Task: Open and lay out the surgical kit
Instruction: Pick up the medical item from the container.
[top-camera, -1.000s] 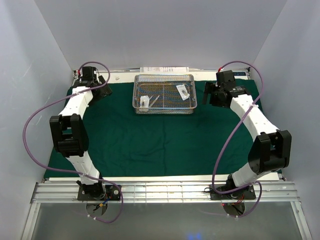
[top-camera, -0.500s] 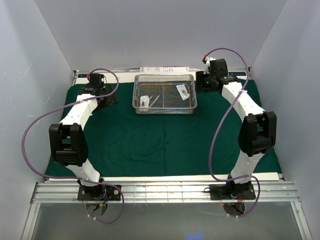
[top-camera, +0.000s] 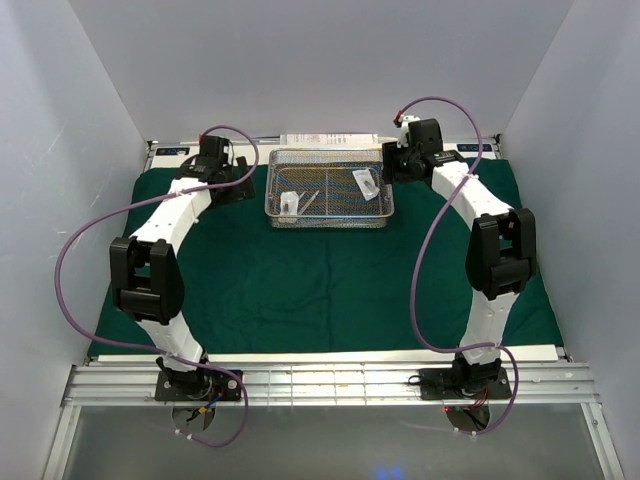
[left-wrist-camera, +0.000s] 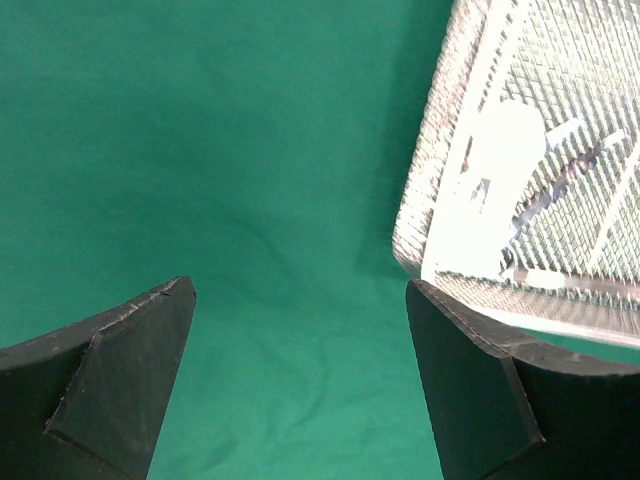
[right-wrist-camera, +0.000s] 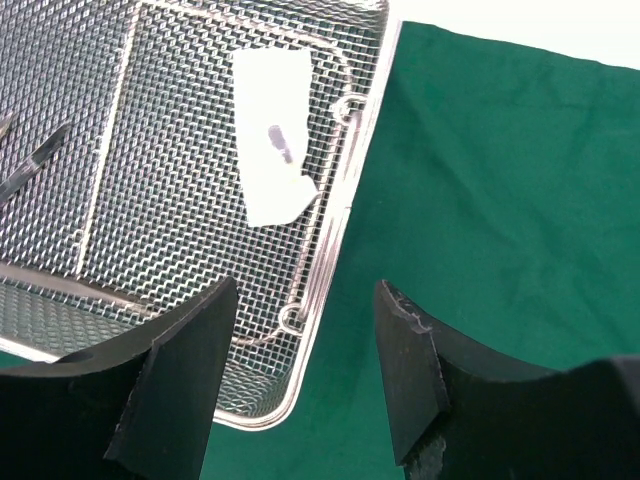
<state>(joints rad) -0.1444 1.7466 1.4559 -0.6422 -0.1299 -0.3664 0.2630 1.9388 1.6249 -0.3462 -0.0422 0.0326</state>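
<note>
Tray rim (right-wrist-camera: 346, 200) lies under right end effector (right-wrist-camera: 305, 290)

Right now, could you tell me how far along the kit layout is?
Done: the cloth is spread flat, the tray exposed. In hand: the left claw and right claw flank the tray, open and empty. Left: packets and tools lie in the tray, not laid out.

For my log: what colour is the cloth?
The cloth is dark green; clearest in top external view.

Pale grey walls (top-camera: 320, 70) on three sides, aluminium rails (top-camera: 330, 384) along near edge
</note>
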